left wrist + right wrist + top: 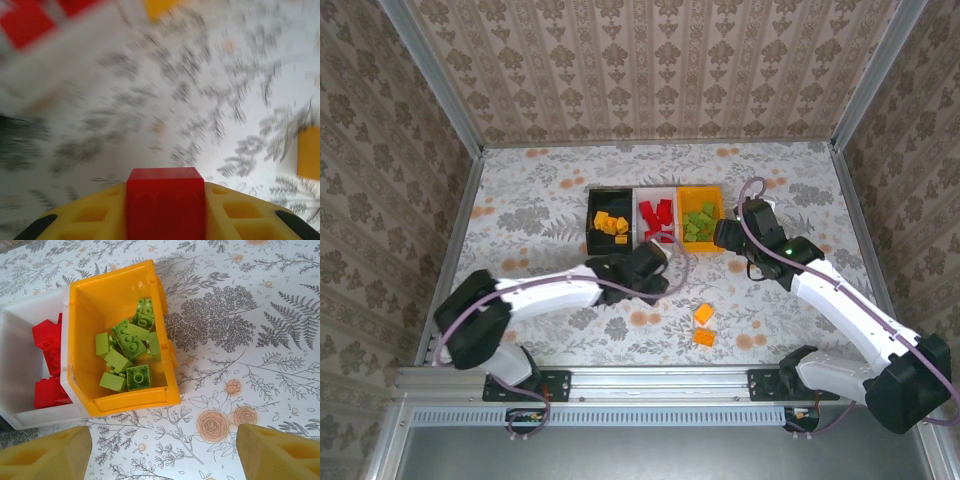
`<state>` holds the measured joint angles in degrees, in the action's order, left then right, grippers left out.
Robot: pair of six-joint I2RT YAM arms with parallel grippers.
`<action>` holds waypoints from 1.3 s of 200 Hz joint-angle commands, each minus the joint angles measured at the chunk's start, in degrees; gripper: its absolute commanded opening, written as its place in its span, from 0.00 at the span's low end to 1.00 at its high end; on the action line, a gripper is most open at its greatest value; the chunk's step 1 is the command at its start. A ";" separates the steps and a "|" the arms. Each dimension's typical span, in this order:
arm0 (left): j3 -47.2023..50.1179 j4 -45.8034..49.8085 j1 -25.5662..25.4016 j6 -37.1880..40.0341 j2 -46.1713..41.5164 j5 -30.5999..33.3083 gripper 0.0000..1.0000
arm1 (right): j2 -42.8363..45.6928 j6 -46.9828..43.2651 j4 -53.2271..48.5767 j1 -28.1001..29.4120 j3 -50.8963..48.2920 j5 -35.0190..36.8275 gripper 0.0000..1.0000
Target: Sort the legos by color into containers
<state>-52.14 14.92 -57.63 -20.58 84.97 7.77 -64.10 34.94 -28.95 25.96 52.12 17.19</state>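
Clamped red lego [165, 202] in left gripper [648, 268] near white bin [40, 416], held right gripper [162, 452] open beside orange bin [100, 305] of green legos [127, 352], with two orange legos [704, 337] loose on table [540, 200].

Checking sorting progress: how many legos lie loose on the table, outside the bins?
2, both orange: a farther orange lego near-right of the left gripper, a nearer orange lego close beside it. That gripper holds a red lego; more may be hidden.

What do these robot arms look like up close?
The left arm and right arm have white links, bulky black joints and thin purplish cables. Their fingers are yellow with hollow cells. A small green light glows on the right one.
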 commanded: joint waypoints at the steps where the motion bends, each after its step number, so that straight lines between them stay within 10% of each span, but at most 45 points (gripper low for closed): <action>1: 0.79 2.53 7.02 0.50 -5.30 3.42 0.36 | 1.52 1.03 -1.46 -0.38 0.89 -0.11 0.78; 118: -23.90 0.20 18.00 3.24 15.72 -7.71 0.38 | 1.25 1.17 -1.46 -0.55 -1.29 -0.83 0.78; 163: -29.95 0.24 18.17 1.96 21.90 -8.48 0.74 | 0.66 -0.25 -4.28 -0.45 -1.88 -5.66 0.78; 212: -24.58 -5.48 17.41 -2.13 12.30 -13.41 0.99 | 1.52 -1.28 -7.49 1.53 -6.30 -13.54 0.78; 260: -9.66 -9.37 13.60 -3.96 -4.38 -12.70 1.00 | -1.53 -1.46 -11.83 12.70 -9.94 -15.87 0.79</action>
<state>-68.38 8.38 -42.13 -22.31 87.13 -4.32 -63.92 34.26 -36.75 33.80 43.55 3.95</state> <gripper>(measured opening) 0.997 0.786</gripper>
